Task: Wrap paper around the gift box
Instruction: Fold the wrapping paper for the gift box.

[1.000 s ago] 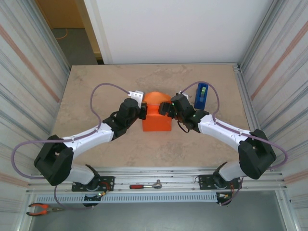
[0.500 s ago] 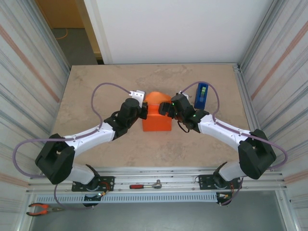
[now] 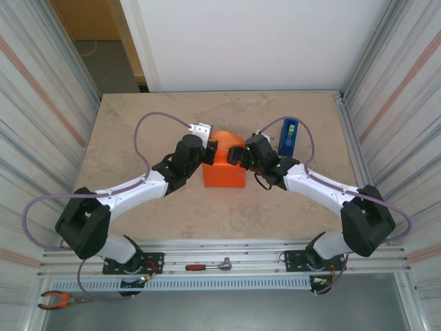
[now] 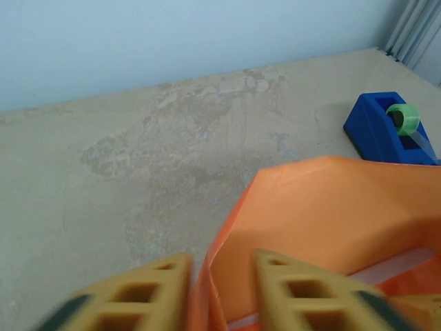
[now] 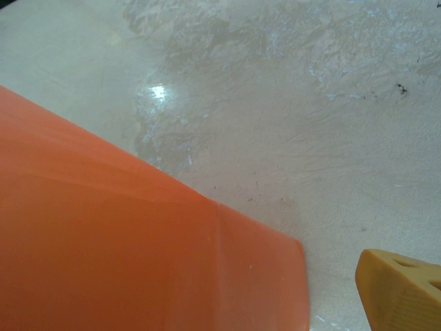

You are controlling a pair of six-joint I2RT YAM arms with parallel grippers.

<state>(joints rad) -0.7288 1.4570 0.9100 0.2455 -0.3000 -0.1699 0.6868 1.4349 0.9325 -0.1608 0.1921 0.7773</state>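
The left claw point(image 4: 222, 267) has its fingers a little apart around the standing edge of the paper point(image 4: 331, 207). The gift box point(image 3: 224, 176) sits mid-frame, just right of it. The right claw point(image 3: 237, 156), wide apart, is at its other side.

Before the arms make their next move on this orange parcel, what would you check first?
1. Paper edge between the left gripper fingers: ok, it stands in the gap.
2. Left grip firm: cannot tell; jaws look slightly apart.
3. Right gripper free: ok, open, its finger clear of the paper corner.
4. Gift box flat on the table: ok.
5. End flap folded down: not ok, it stands open.
6. Tape dispenser apart from the box: ok.
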